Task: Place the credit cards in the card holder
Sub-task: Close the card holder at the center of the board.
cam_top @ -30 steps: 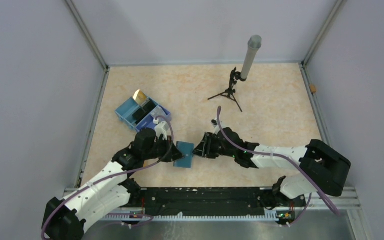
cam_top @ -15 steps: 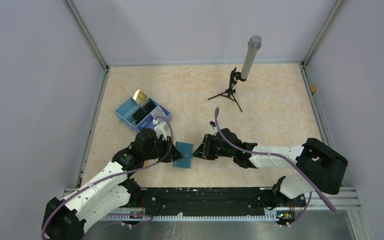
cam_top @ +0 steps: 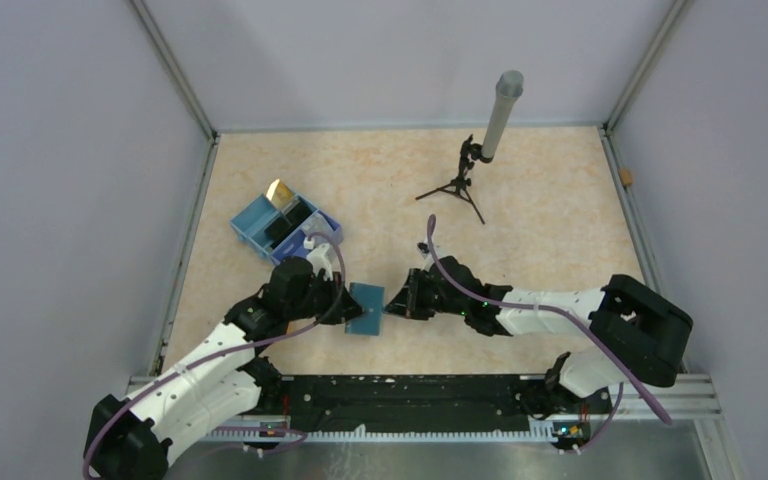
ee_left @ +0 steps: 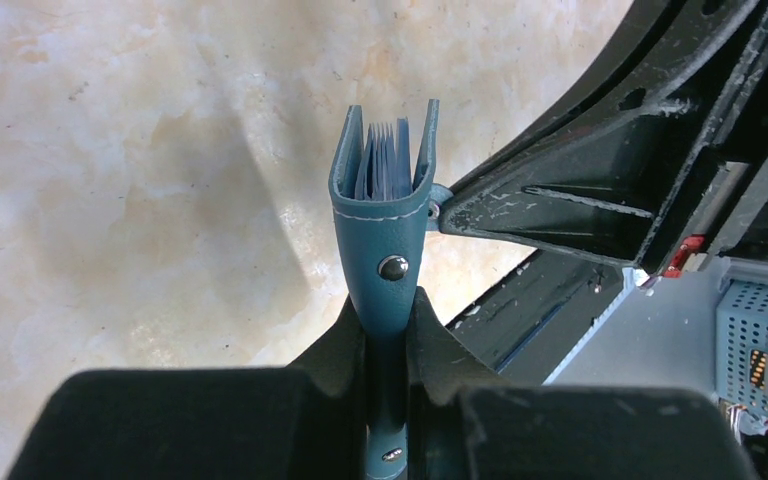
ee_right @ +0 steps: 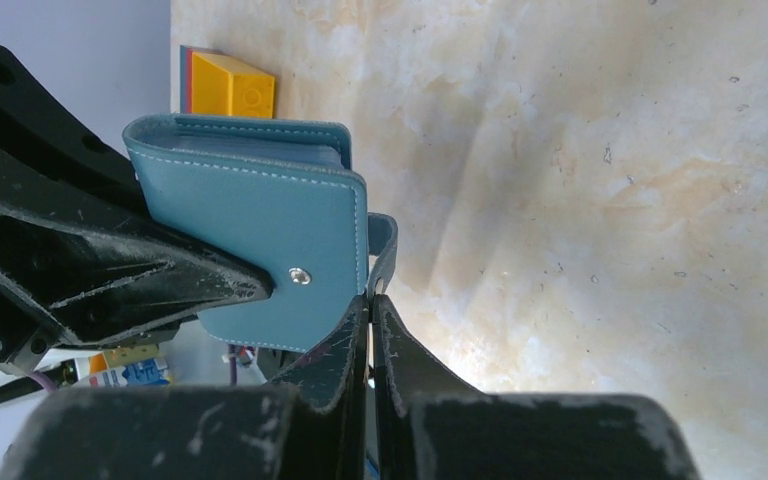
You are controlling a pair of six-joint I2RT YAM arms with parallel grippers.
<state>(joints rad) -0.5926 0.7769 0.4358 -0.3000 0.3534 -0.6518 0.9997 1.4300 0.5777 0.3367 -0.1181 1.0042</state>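
The teal card holder [cam_top: 366,309] hangs just above the table between the two arms, a little open at its far edge. My left gripper [cam_top: 346,304] is shut on its folded spine end, below the snap stud [ee_left: 393,267]. Pale blue sleeves [ee_left: 384,160] show between the holder's two covers [ee_left: 385,225]. My right gripper [ee_right: 371,298] is shut, and its tips pinch the small clasp strap [ee_right: 384,240] at the holder's [ee_right: 260,235] edge. A gold credit card [cam_top: 280,191] and a black one [cam_top: 290,224] stand in the blue tray.
The blue partitioned tray [cam_top: 251,223] sits at the left, just behind my left arm. A yellow studded block [ee_right: 232,85] lies under that arm. A small black tripod [cam_top: 457,186] carrying a grey tube [cam_top: 501,113] stands at the back centre. Metal rails edge the table.
My right gripper has gone from partly open to shut on the clasp strap and edged slightly left towards the holder. The left gripper and the holder have stayed put.
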